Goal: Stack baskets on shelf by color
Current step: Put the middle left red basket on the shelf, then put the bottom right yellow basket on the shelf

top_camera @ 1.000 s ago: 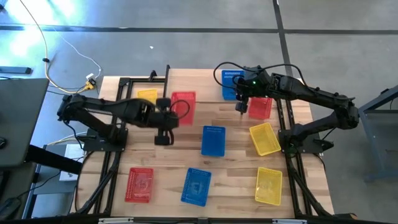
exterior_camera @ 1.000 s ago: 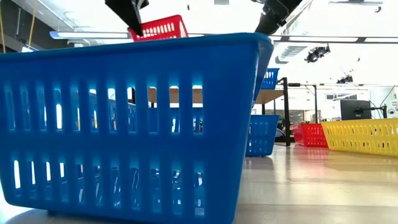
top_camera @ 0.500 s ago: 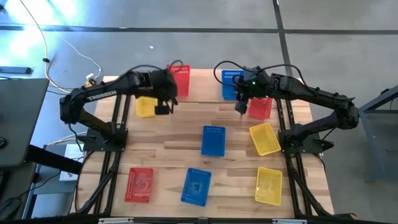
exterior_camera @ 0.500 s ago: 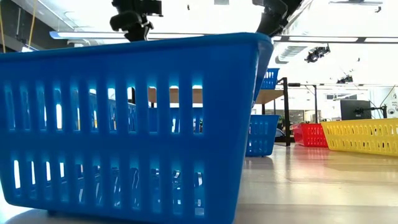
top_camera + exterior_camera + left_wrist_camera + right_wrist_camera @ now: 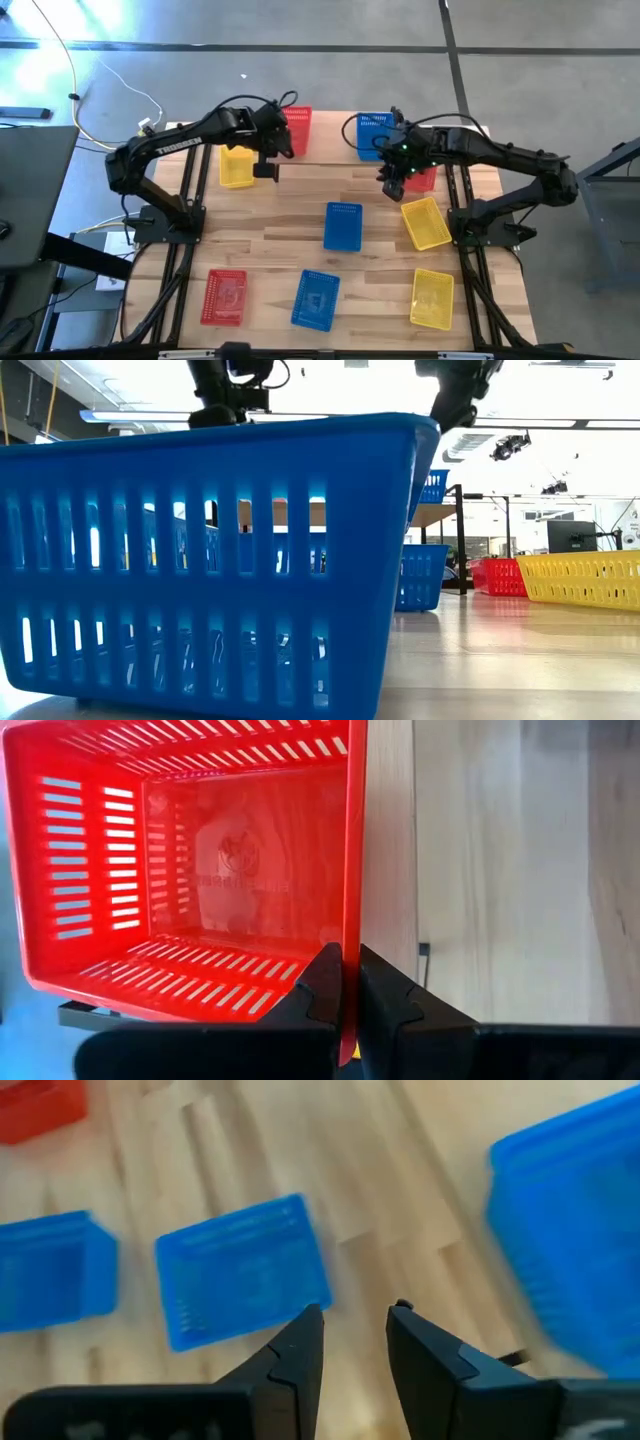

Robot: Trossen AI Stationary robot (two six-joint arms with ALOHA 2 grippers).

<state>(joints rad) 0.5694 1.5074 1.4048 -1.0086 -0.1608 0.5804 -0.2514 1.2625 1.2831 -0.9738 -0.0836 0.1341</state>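
Moved: my left gripper [image 5: 350, 982] is carrying the red basket [image 5: 294, 126] further toward the table's far edge than a second ago, when it was hanging over the table's middle.
Left grip: my fingers [image 5: 315, 988] are pinching one short wall of the red basket, rim between them, the basket's open side facing my wrist camera.
Basket place: it is sitting over the shelf [image 5: 330, 150] at the far edge, beside the yellow basket [image 5: 236, 167].
Axis: its long side is running across the shelf plank, toward the far edge.
Right gripper [image 5: 390, 178]: my jaws are standing apart, holding nothing, hovering off the shelf's front edge, near the blue basket [image 5: 373, 134] on the shelf and another red basket [image 5: 422, 178].
Room: bare plank is lying between the red and blue baskets on the shelf.
Table: a blue basket at centre [image 5: 343, 225] is lying lengthwise toward the near edge; open wood is surrounding it.
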